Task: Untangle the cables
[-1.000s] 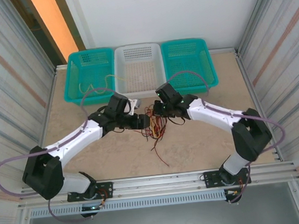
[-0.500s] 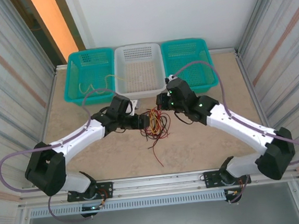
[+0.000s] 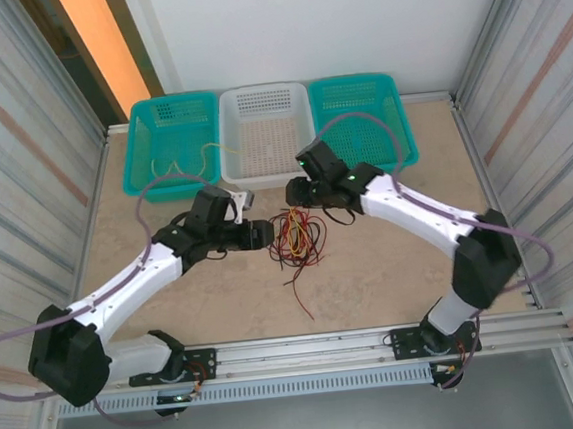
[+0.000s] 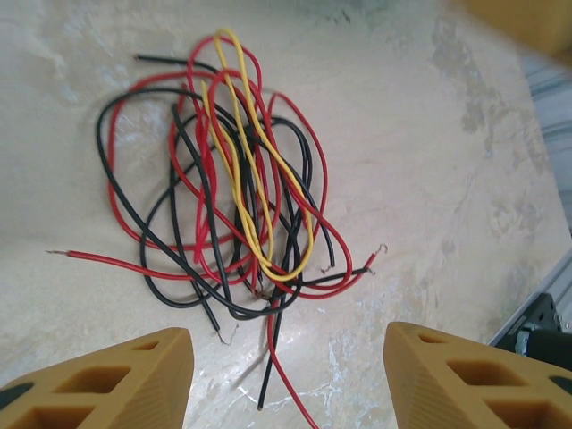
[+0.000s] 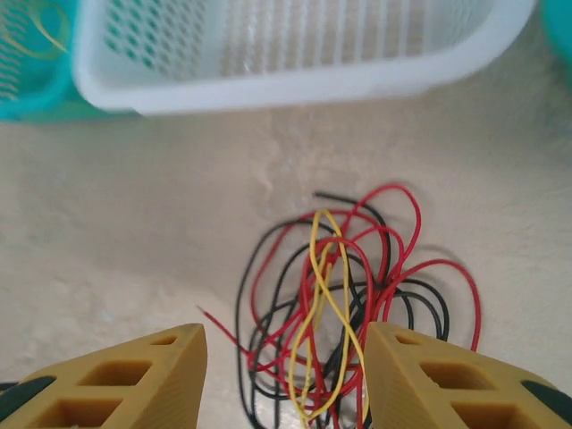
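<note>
Found the cables (image 3: 297,242) (red, black, yellow) heaped mid-frame on the table (image 3: 392,275), between left pincer (image 4: 286,357) and right pincer (image 5: 284,344), both wide, holding nothing. Feared cinching the knot by closing on several strands together. Noted one yellow strand (image 3: 172,166) in upper-left teal basket (image 3: 139,137) — made out nothing in white basket (image 3: 226,150).

Cables (image 5: 329,290) btm cut by frame edge, R wrist; white basket (image 5: 268,89) top cropped, blurred.

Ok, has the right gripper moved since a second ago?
Yes. In the top view the right gripper has drawn back off the cables toward the near rim of the white basket, which has stayed put.
</note>
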Controlling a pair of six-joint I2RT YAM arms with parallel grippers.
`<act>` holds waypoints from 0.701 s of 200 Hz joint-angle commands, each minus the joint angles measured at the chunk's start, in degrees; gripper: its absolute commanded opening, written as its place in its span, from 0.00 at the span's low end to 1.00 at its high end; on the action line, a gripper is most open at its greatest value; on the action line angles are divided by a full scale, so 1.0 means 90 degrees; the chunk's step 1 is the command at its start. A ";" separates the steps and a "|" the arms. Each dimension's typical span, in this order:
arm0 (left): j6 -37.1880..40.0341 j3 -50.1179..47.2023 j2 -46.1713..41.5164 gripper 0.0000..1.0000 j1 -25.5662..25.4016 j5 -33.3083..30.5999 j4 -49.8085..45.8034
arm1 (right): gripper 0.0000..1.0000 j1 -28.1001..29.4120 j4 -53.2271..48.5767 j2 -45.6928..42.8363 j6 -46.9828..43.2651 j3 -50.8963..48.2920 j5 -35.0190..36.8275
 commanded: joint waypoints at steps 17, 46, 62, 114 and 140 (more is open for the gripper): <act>-0.0194 -0.0113 -0.0392 0.59 0.0281 0.0161 -0.0144 | 0.46 -0.0026 -0.0550 0.1175 -0.0156 0.0881 -0.0207; -0.0214 -0.0203 -0.0533 0.59 0.0335 0.0230 -0.0185 | 0.40 -0.0018 -0.0554 0.1793 -0.0177 0.1177 -0.0256; -0.0220 -0.0243 -0.0585 0.59 0.0365 0.0237 -0.0200 | 0.36 -0.0031 -0.0534 0.2008 -0.0197 0.1236 -0.0193; -0.0190 -0.0235 -0.0528 0.59 0.0442 0.0346 -0.0156 | 0.21 -0.0092 -0.0451 0.2346 -0.0276 0.1302 -0.0207; -0.0198 -0.0210 -0.0505 0.59 0.0443 0.0372 -0.0118 | 0.03 -0.0082 -0.0524 0.2161 -0.0313 0.1235 -0.0026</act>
